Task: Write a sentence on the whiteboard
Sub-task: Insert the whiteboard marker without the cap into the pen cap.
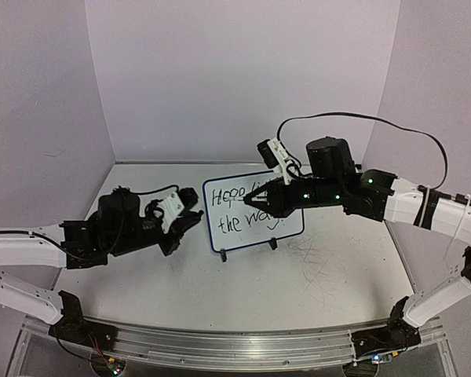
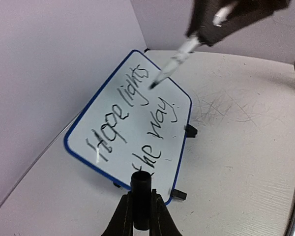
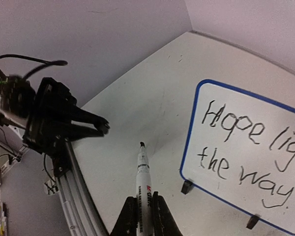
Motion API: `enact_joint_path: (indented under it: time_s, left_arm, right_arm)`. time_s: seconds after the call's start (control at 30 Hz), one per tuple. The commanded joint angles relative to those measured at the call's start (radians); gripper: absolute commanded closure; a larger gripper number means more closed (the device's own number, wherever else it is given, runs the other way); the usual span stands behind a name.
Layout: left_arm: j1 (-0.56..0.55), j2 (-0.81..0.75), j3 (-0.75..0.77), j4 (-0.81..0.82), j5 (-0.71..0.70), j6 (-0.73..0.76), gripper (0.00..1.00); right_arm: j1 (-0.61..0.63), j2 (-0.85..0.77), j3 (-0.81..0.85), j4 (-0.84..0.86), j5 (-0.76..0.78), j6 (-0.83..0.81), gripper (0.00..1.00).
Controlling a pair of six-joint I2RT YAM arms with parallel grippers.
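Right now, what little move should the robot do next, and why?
Probably bring the marker toward the cap and push it in. The whiteboard already reads "Hope lights the way." with a full stop. The right end effector holds the marker with its tip bare and off the board, and the left end effector grips what looks like the black cap.

Whiteboard (image 1: 250, 236): small, rectangular, with a white face, thin dark-blue rim, rounded corners and black feet. It stands on the bench (image 1: 298, 290), propped and leaning back. Black handwriting in two lines reads "Hope lights / the way." It sits just beyond the left fingers (image 2: 120, 219) and ahead-right of the right fingers (image 3: 124, 221)
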Motion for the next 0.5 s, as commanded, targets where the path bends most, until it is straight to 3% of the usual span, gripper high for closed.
enact_joint_path:
  time_s: [0.0,0.17,0.47]
  left_arm:
    - [-0.128,0.103,0.022,0.154,-0.210,0.303,1.00]
    - [-0.148,0.120,-0.048,0.295,-0.228,0.399,1.00]
    - [-0.149,0.130,-0.060,0.304,-0.199,0.403,1.00]
  right_arm:
    - [0.033,0.051,0.106,-0.082,-0.103,0.112,1.00]
    - [0.045,0.110,0.185,-0.203,-0.058,0.114,1.00]
    - [0.077,0.123,0.214,-0.235,-0.068,0.102,1.00]
